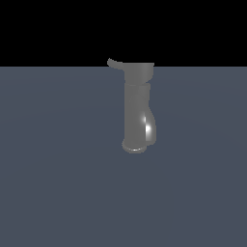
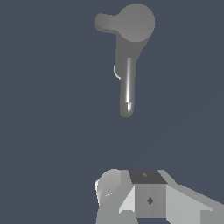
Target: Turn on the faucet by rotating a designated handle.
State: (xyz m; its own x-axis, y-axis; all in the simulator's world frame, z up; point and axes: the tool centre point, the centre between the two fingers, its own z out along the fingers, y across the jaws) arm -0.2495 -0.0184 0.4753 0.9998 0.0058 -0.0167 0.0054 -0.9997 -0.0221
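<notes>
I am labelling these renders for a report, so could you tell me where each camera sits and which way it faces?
Exterior view: off the arm, level with the scene, looking sideways at the upright faucet; its handle points toward the exterior view's left. No part of the robot shows.
Wrist view: on the wrist, above, looking down on the faucet's cap, handle and spout; the gripper shows at the picture's edge, apart from the faucet.
Shared: both show the faucet and its handle on the same grey floor.
</notes>
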